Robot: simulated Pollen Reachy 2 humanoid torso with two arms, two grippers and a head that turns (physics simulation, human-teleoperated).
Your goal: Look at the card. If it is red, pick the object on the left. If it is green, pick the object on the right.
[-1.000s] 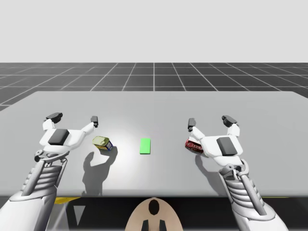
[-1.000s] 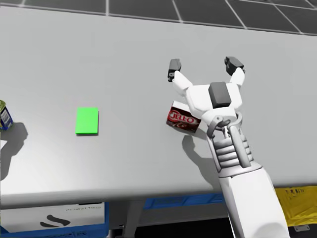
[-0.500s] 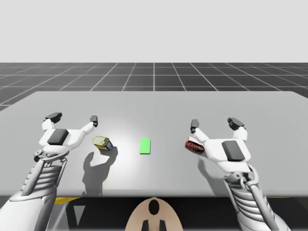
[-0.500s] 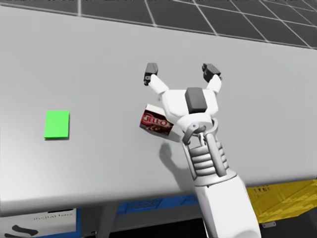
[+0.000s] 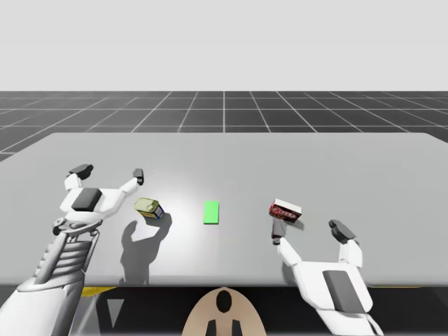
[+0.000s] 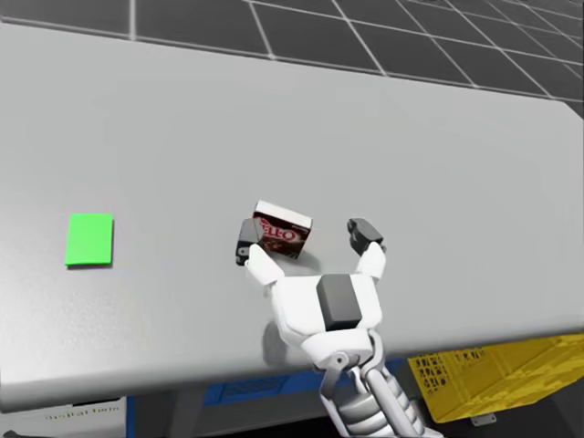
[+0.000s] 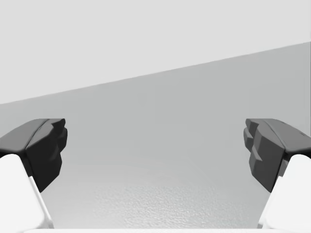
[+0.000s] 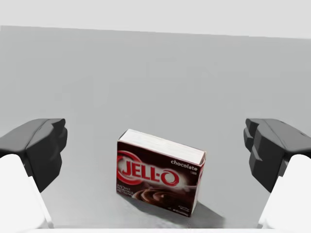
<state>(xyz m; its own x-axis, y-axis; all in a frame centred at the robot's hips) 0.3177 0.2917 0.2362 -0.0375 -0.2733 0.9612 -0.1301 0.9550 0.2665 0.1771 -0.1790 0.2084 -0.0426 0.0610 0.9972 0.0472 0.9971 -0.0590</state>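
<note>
Currently my right fingers [image 8: 41, 145] stand apart, the dark red box [image 8: 160, 172] at their 12 o'clock, the green card [image 5: 211, 212] at its 9 o'clock; my left fingers [image 7: 41, 145] are apart too.

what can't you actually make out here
Head view: a finger of my right hand covers the lower left of the dark red box.
High view: the label on the yellow can is too small to tell.
Head view: the yellow crate is cut off by the table edge and the picture's edge.

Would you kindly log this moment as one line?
card: green | target: brown box at right | right pincer: open, box ahead | left pincer: open
</note>
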